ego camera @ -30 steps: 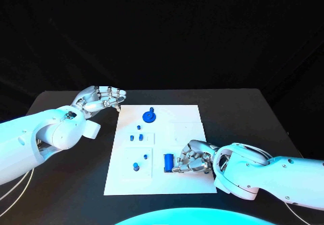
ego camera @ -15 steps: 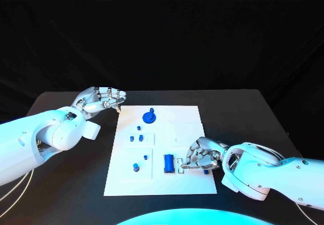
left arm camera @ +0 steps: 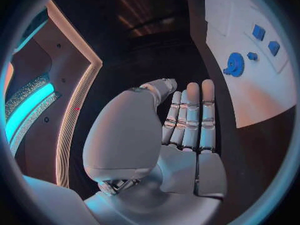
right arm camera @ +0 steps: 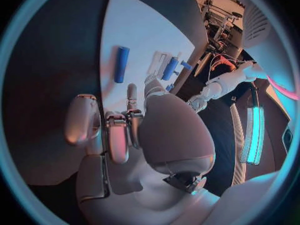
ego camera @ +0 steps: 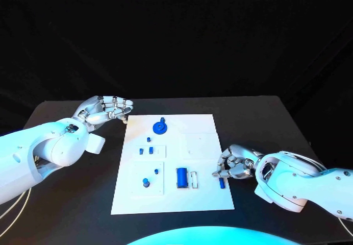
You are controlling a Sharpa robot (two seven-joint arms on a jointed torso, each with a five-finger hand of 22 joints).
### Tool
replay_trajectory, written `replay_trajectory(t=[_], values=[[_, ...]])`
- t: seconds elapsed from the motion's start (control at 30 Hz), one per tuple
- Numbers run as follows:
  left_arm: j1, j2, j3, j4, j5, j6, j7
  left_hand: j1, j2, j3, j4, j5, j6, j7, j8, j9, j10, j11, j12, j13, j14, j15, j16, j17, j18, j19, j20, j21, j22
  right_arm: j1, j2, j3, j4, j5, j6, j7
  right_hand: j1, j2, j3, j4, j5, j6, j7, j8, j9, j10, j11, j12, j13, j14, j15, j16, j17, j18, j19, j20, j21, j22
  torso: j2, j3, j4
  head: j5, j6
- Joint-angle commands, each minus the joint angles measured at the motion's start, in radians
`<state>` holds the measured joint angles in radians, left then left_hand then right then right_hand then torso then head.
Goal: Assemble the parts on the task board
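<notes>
1. The task board (ego camera: 198, 153) lies in the middle of the black desk (ego camera: 265, 117), with bare desk along both its long edges.
2. The right hand (ego camera: 235, 164) sits at the board's right edge, fingers curled in, grasping nothing; a small blue peg (ego camera: 223, 182) lies just beside it near that edge.
3. A blue cylinder (ego camera: 181, 176) lies on the board, left of the peg.
4. The left hand (ego camera: 105, 109) hovers off the board's far left corner, empty, fingers loosely bent and apart.
5. A blue gear (ego camera: 160, 125) sits near the board's far edge.
</notes>
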<state>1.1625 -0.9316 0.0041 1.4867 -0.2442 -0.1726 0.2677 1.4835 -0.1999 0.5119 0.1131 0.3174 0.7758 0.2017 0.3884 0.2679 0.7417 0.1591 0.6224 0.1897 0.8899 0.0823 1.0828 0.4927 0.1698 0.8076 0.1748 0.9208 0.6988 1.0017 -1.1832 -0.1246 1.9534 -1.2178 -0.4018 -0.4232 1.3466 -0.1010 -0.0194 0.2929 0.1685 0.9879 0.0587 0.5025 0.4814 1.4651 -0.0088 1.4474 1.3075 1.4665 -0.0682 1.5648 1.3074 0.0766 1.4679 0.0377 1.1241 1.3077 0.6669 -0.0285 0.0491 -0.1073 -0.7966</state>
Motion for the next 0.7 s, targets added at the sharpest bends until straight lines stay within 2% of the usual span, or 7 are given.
replay_trajectory(t=[0.03, 0.17, 0.37, 0.53, 0.7], values=[[0.000, 0.000, 0.000, 0.001, 0.006, 0.013, 0.007, 0.002, 0.004, 0.000, -0.007, 0.002, -0.008, 0.013, 0.000, -0.001, -0.010, 0.000, 0.006, -0.001, -0.002, 0.001, 0.003, 0.001, 0.015, 0.007, -0.001, -0.004, -0.001, -0.002, -0.017, 0.000, 0.004, -0.030, 0.002, -0.004, -0.022, -0.001, 0.007, 0.001, -0.008, 0.005, 0.007, -0.006, -0.002, 0.019, 0.001, -0.002, 0.139, 0.101, -0.003, -0.001, 0.248, -0.008, 0.027, -0.002, 0.000, 0.171, -0.001, -0.0003, -0.0016, -0.008, 0.001], [-0.001, 0.000, -0.001, 0.000, 0.006, 0.014, 0.007, 0.002, 0.004, 0.000, -0.007, 0.002, -0.008, 0.013, 0.000, -0.001, -0.010, 0.000, 0.006, -0.001, -0.002, 0.001, 0.003, 0.001, 0.015, 0.007, -0.001, -0.004, -0.001, -0.004, -0.030, -0.001, 0.008, -0.044, 0.008, -0.013, -0.053, -0.007, 0.014, 0.002, -0.011, 0.006, 0.008, -0.009, -0.005, 0.015, 0.002, -0.009, 0.134, 0.100, -0.001, -0.002, 0.245, -0.008, 0.027, -0.001, -0.005, 0.170, -0.002, -0.0005, -0.0026, -0.011, 0.001], [-0.001, 0.001, -0.002, -0.002, 0.006, 0.015, 0.007, 0.002, 0.004, 0.000, -0.007, 0.002, -0.008, 0.013, 0.000, -0.001, -0.010, 0.000, 0.006, -0.001, -0.002, 0.001, 0.003, 0.001, 0.015, 0.007, -0.001, -0.004, -0.001, -0.010, -0.047, -0.002, 0.019, -0.084, 0.022, -0.038, -0.092, -0.021, 0.026, 0.002, -0.017, 0.009, 0.008, -0.010, -0.007, 0.015, 0.003, -0.011, 0.134, 0.101, 0.000, -0.002, 0.246, -0.008, 0.028, 0.000, -0.001, 0.171, 0.000, -0.0011, -0.0009, -0.020, 0.002], [-0.001, 0.001, -0.002, -0.003, 0.006, 0.015, 0.006, 0.000, 0.005, -0.001, -0.008, 0.001, -0.007, 0.013, 0.002, -0.004, -0.010, 0.000, 0.009, -0.003, -0.003, 0.002, 0.003, 0.000, 0.015, 0.009, -0.001, -0.006, -0.003, -0.017, -0.052, -0.002, 0.023, -0.100, 0.033, -0.052, -0.112, -0.028, 0.031, 0.003, -0.020, 0.012, 0.007, -0.010, -0.007, 0.015, 0.002, -0.011, 0.133, 0.101, -0.001, -0.002, 0.246, -0.008, 0.028, 0.001, -0.002, 0.171, 0.001, -0.0016, -0.0005, -0.020, 0.002], [-0.002, 0.001, -0.003, -0.003, 0.006, 0.015, 0.006, 0.000, 0.005, -0.001, -0.008, 0.001, -0.007, 0.013, 0.002, -0.004, -0.010, 0.000, 0.009, -0.003, -0.003, 0.002, 0.003, 0.000, 0.015, 0.009, -0.001, -0.006, -0.003, -0.019, -0.051, -0.003, 0.024, -0.107, 0.048, -0.062, -0.131, -0.036, 0.035, 0.003, -0.024, 0.016, 0.006, -0.007, -0.006, 0.016, 0.001, -0.012, 0.134, 0.101, -0.002, -0.002, 0.247, -0.008, 0.028, 0.000, 0.000, 0.171, 0.001, -0.0012, 0.0009, -0.018, -0.003]])
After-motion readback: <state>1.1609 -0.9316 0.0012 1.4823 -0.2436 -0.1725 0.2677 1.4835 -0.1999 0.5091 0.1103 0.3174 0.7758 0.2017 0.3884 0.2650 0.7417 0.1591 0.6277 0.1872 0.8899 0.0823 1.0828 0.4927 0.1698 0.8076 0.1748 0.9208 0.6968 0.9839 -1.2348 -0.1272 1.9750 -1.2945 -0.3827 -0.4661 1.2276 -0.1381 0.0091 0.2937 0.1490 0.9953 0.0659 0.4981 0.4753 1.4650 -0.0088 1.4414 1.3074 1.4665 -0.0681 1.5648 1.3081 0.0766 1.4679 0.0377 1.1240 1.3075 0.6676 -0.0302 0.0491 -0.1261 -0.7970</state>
